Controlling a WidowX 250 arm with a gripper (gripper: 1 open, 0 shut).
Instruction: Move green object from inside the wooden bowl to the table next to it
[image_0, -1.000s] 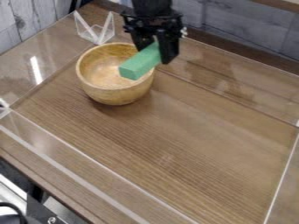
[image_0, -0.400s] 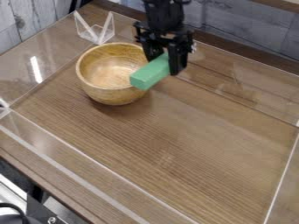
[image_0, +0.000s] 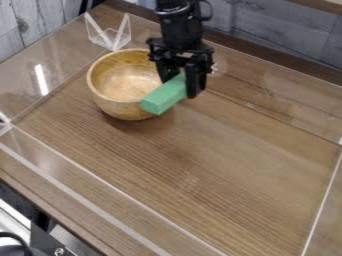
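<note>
Here, pincer (image_0: 171, 76): pinches the green block (image_0: 164, 96) near its far end, pressed together on it, which leaves the rest of the bar jutting toward the near side, likely so the tips need not reach below it.

Green block: hangs aslant in the grip, its near end lower and to the left, over or just beside the right rim of the wooden bowl; whether it touches the rim, the single view cannot settle.

Arm (image_0: 177, 30): reaches in from the far side, a placement that keeps its dark bulk behind the block and leaves the near tabletop open for a set-down.

Wooden bowl (image_0: 100, 84): sits upright on the far left part of the table (image_0: 201, 160), its pale inside showing; it appears to serve as the starting place, with bare wood to its right and near side as the natural landing ground.

Clear plastic wall (image_0: 67, 185): runs low along the left edge, presumably to stop things from sliding off.

Next move: calls for carrying the block a little farther right or nearer, fully past the rim, then lowering it; releasing too soon risks a tip against the bowl's edge.
</note>
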